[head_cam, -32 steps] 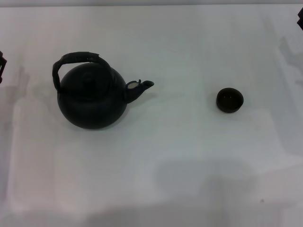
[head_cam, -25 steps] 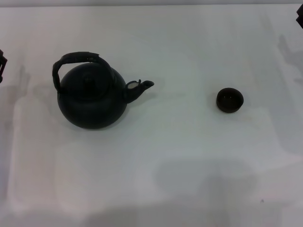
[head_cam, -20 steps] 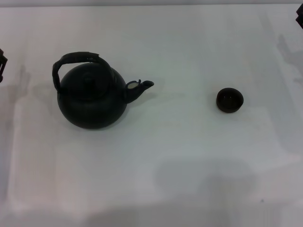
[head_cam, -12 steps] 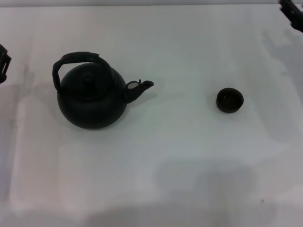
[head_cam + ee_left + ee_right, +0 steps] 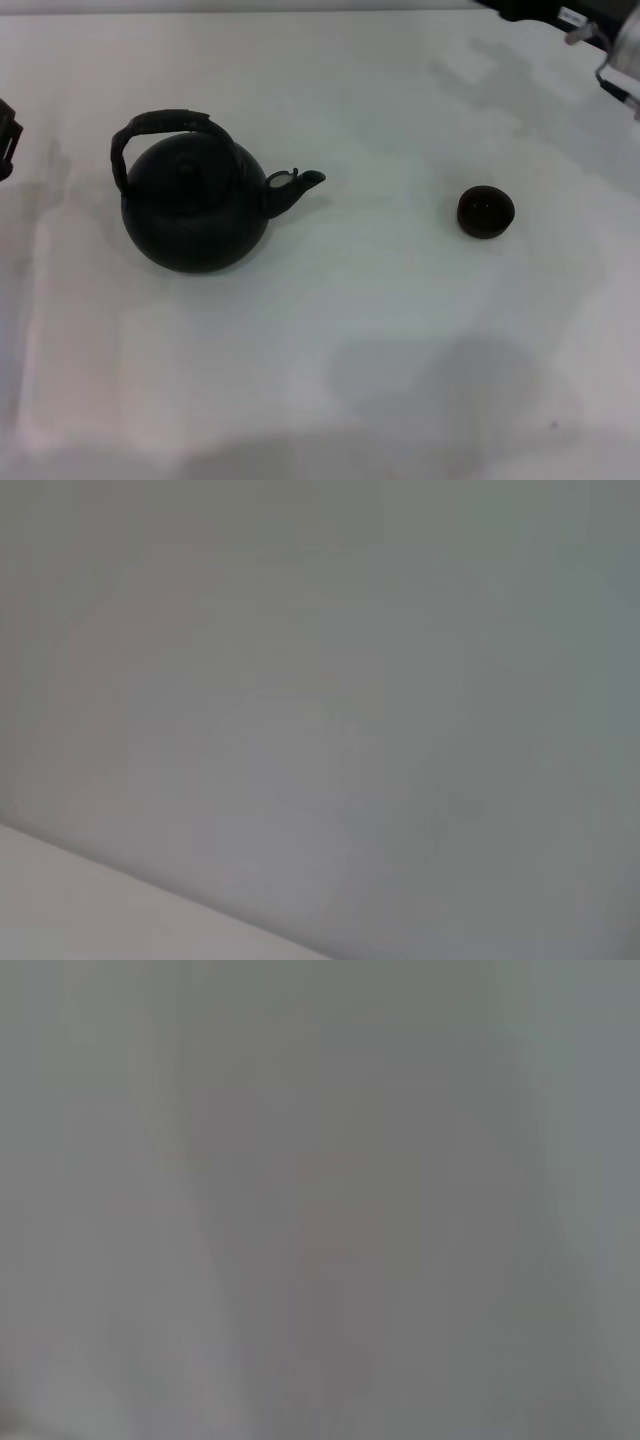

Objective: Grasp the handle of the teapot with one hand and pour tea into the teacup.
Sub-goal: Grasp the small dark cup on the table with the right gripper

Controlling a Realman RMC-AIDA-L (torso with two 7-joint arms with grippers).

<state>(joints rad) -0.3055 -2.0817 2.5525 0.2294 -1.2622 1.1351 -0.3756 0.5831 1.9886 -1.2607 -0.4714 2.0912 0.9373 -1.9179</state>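
Teapot (image 5: 195,207) upright, untouched | teacup (image 5: 486,211) well apart | both claws cut off at edges, state unclear

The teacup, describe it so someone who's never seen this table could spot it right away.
On the white table, look right of the large round matte black teapot, past where its short spout points. There, standing alone, sits the tiny round dark brown-black handleless teacup. Unlike the pot, it is small and low, with no lid or hoop.
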